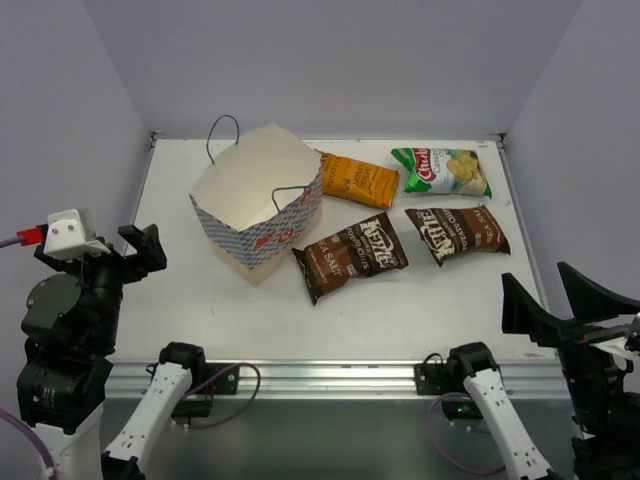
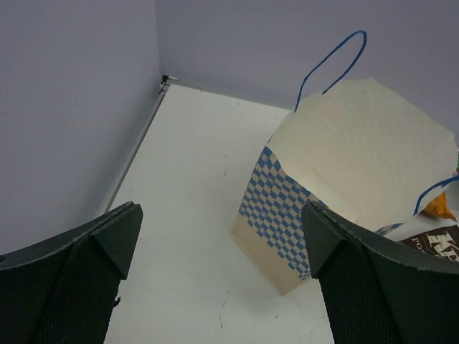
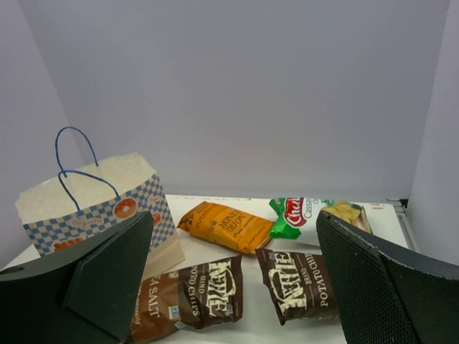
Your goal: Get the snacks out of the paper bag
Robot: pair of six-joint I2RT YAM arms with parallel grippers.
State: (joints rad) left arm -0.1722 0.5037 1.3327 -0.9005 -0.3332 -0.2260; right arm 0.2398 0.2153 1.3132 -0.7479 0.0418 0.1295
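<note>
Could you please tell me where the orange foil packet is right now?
In the top view, the flat orange foil packet lies centre-back, just right of the blue-and-white checked paper bag, left of the green-and-white chip bag.

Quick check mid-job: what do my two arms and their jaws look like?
The left arm and right arm are black with white lower links. Their jaws are black wedges with mesh-textured inner faces. The left arm carries a white module with a red tip; purple cables trail from the arms.
</note>
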